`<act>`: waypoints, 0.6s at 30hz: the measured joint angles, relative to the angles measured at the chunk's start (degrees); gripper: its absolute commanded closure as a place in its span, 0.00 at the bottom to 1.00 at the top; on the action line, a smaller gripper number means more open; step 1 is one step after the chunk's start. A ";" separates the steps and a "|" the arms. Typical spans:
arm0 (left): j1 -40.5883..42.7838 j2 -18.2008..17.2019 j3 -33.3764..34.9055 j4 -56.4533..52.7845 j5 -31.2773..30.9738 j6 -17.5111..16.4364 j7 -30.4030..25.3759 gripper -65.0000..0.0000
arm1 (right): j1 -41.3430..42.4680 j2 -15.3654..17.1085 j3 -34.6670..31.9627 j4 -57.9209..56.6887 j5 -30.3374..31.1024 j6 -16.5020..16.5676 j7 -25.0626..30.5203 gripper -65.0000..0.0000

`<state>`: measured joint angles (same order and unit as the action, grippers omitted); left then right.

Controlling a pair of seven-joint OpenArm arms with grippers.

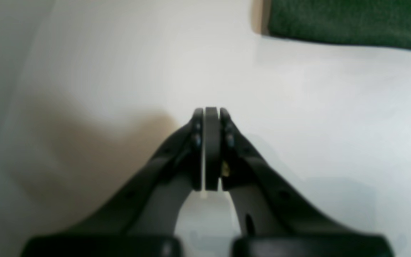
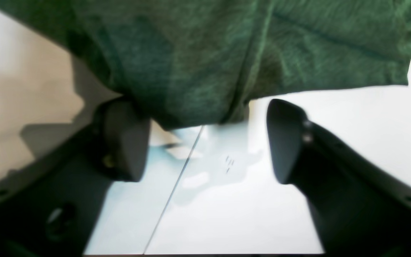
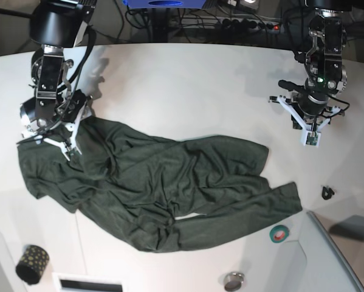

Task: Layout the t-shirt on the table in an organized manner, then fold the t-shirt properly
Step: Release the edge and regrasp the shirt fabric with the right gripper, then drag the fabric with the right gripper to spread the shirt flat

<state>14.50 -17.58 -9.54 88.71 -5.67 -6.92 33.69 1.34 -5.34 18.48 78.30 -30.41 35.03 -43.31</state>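
The dark green t-shirt (image 3: 163, 182) lies crumpled and spread diagonally across the white table (image 3: 188, 91), sleeves trailing toward the lower right. My right gripper (image 3: 48, 143) is at its upper left corner. In the right wrist view the right gripper (image 2: 200, 107) stands open, its dark fingers (image 2: 123, 139) on either side of the t-shirt (image 2: 227, 53) edge, which droops at the tips above the table (image 2: 227, 214). My left gripper (image 3: 309, 137) hovers apart at the far right. The left gripper (image 1: 211, 110) is shut on nothing over the bare table (image 1: 316, 107); the t-shirt (image 1: 351, 21) shows in the corner.
A green tape roll (image 3: 280, 232), a small black piece (image 3: 326, 193) and a round metal disc (image 3: 233, 280) lie near the front right. A black patterned roll (image 3: 33, 263) sits at the front left. A grey panel edge (image 3: 333, 255) and a table seam (image 2: 177, 178) show.
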 measured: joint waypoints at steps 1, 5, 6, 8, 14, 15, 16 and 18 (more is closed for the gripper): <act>0.22 0.00 0.00 0.00 0.00 -0.02 0.02 1.00 | 0.33 0.48 0.00 -1.05 0.00 0.00 0.04 0.63; 0.42 -0.02 0.00 0.00 -0.02 0.00 0.04 1.00 | 0.31 1.05 0.28 -1.64 -0.26 -0.02 -0.35 1.00; 0.44 0.00 0.00 0.00 0.00 0.00 0.00 1.00 | -0.33 1.03 0.26 -0.66 -0.17 0.00 -0.37 0.99; 0.44 -0.02 0.00 0.00 -0.04 0.00 -0.02 1.00 | -2.03 0.87 -0.11 2.47 0.11 0.15 -3.02 0.99; 0.31 0.00 0.00 0.00 -0.02 0.00 0.00 1.00 | -8.00 1.16 -0.11 15.43 -0.04 0.15 -8.61 0.99; 0.28 0.00 0.00 0.00 -0.02 0.00 -0.02 1.00 | -9.18 1.25 -0.09 17.40 0.04 0.07 -9.27 0.99; 0.31 -0.04 -0.02 0.00 -0.02 0.02 -0.02 1.00 | -10.32 1.22 0.11 19.52 0.00 0.07 -10.99 0.99; 0.35 -0.42 0.00 0.00 -0.04 -0.02 0.02 1.00 | -12.61 1.73 0.09 24.70 0.48 0.31 -14.23 0.99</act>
<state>14.85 -18.00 -9.54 88.71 -5.72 -6.94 33.71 -11.27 -3.62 18.57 103.00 -29.93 35.33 -57.54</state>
